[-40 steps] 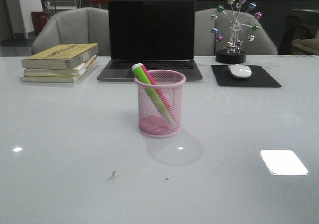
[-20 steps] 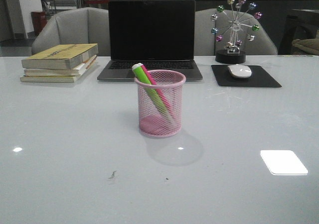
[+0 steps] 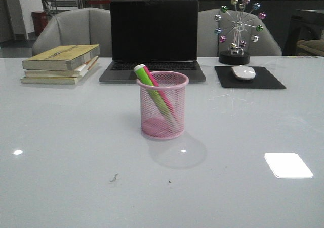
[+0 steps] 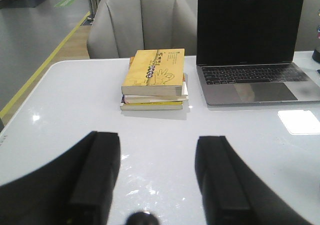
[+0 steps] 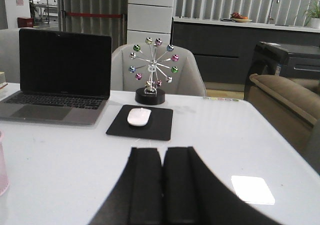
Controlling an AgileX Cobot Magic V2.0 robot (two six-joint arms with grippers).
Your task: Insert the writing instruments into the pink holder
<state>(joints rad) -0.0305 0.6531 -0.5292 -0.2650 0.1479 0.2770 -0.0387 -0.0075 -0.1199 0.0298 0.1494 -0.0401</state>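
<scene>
**Both markers found in holder; task judged complete**

The pink holder (image 3: 162, 105) stood mid-counter. The green marker (image 3: 152, 88) and the pink marker (image 3: 161, 92) both leaned inside it, tops tilted toward 11 o'clock over the rim. Nothing appeared left to insert. The left end effector (image 4: 158, 177) was released, fingers well apart and empty; the right end effector (image 5: 162, 185) was clenched on nothing. The glossy white counter (image 3: 61, 152) carried books (image 3: 62, 63), a laptop (image 3: 153, 38) and a mouse (image 3: 243, 72) along its far edge, at 12 o'clock from the holder; chairs stood beyond
</scene>
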